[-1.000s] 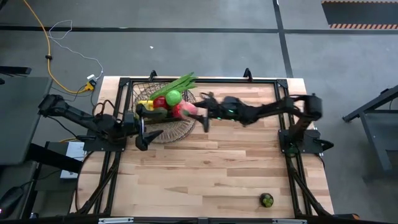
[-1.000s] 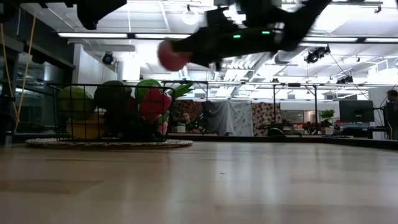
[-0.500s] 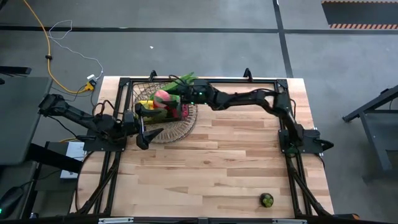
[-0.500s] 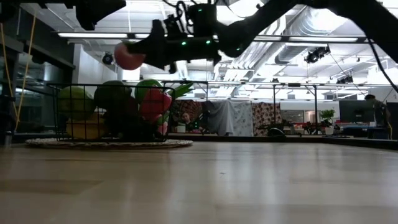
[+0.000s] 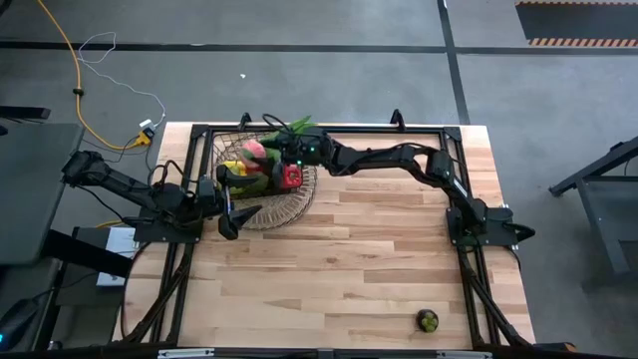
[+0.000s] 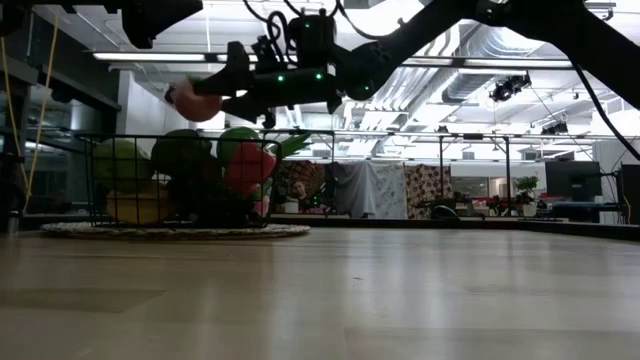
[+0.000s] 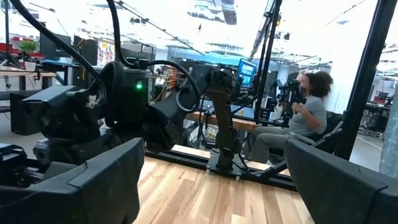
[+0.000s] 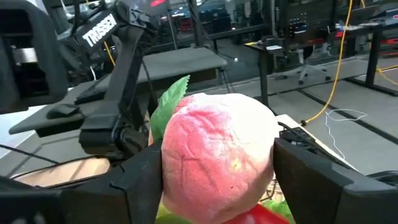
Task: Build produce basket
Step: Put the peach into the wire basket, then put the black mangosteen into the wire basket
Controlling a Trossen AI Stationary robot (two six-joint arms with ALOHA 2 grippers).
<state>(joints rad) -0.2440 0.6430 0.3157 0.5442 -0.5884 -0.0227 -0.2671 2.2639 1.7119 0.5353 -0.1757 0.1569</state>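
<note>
Right gripper now over basket, we see fingers loosening around pink peach; drop looks imminent. Left gripper spread, waiting at rim.

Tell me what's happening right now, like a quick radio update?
Right pincer over the basket, pink peach between its fingers. Left pincer open, waiting by the basket rim. One green piece on the table's near edge. Nothing in the way.

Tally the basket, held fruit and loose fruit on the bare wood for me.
Basket: 1
Peach in right gripper: 1
Loose fruit on wood: 1
Total: 3
</note>
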